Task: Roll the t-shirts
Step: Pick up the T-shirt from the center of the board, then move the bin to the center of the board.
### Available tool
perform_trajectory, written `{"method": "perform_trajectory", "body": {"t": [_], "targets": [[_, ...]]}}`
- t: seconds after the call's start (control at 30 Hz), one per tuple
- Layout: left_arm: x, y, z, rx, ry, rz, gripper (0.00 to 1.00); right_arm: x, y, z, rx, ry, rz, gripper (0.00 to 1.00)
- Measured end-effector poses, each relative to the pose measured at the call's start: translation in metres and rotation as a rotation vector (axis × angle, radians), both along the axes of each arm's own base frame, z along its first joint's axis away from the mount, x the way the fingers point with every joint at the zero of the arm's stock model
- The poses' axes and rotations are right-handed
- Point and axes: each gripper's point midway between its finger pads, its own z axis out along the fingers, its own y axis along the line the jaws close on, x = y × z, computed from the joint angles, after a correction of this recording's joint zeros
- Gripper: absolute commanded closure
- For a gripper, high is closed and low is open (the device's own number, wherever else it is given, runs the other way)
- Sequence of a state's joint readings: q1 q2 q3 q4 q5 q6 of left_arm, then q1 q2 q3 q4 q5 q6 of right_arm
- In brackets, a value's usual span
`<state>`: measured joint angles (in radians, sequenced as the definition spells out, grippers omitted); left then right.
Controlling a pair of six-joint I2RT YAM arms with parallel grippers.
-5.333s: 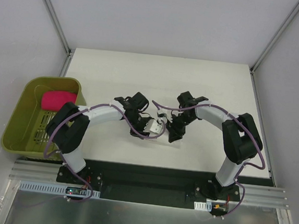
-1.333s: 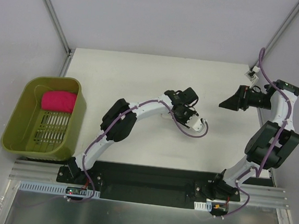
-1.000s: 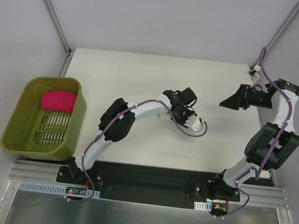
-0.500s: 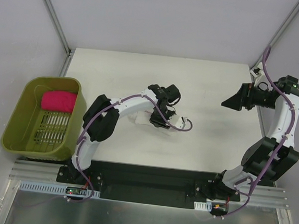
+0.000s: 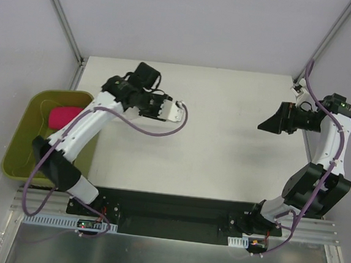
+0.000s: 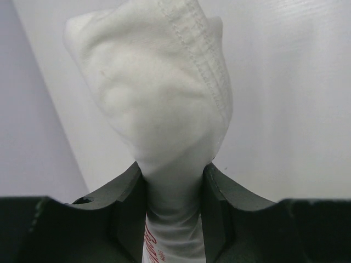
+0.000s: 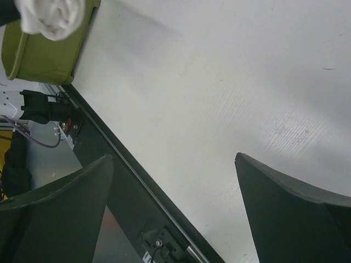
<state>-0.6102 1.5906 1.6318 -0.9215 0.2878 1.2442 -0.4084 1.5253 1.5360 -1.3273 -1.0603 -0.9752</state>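
Two shirts show, and both look rolled. The pink bundle [image 5: 63, 117] lies in the far end of the green bin [image 5: 13, 154] at the left, so that one seems finished. The white roll [image 6: 159, 98] is clamped between the jaws of the left gripper [image 6: 174, 181], which pinch it near one end (a scrap of red lettering peeps out just below the grip). The free end bulges out beyond the fingertips, its stitched hem showing. In the top view the left arm reaches over the far-left part of the table [image 5: 222, 160]. Its roll appears to be carried off the surface, to the right of the bin and not yet over it.

The right gripper [image 7: 174, 164] hangs at the far right, jaws wide apart with nothing between them, well away from the cloth.

By my reckoning the rolling is done. What remains is to bring the white roll over the bin and release it beside the pink one. No other shirt is visible on the table.
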Motion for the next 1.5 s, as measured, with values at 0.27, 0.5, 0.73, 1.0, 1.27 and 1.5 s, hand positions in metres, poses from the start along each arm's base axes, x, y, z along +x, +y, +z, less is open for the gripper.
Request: {"method": "perform_trajectory", "body": {"t": [0.27,0.5,0.73,1.0,1.27,1.5], "targets": [[-0.031,0.09,0.046,-0.081,-0.155,0.115,1.0,-0.005,0.001,-0.01,0.011,0.048,-0.007,0.04],[-0.049,0.174,0.044,-0.097,-0.208,0.342,1.0,-0.006,0.0,-0.016,-0.019,0.072,-0.004,0.04],[-0.071,0.242,0.032,-0.106,-0.284,0.557,1.0,-0.011,0.01,-0.032,-0.046,0.127,0.043,0.04],[-0.072,0.316,0.012,-0.132,-0.286,0.739,1.0,-0.013,0.015,-0.048,-0.085,0.183,0.087,0.04],[-0.086,0.371,-0.027,-0.093,-0.213,0.799,1.0,-0.024,0.013,-0.065,-0.116,0.243,0.094,0.04],[-0.106,0.369,-0.085,-0.174,-0.023,0.852,1.0,-0.033,0.011,-0.078,-0.146,0.29,0.101,0.04]]}}
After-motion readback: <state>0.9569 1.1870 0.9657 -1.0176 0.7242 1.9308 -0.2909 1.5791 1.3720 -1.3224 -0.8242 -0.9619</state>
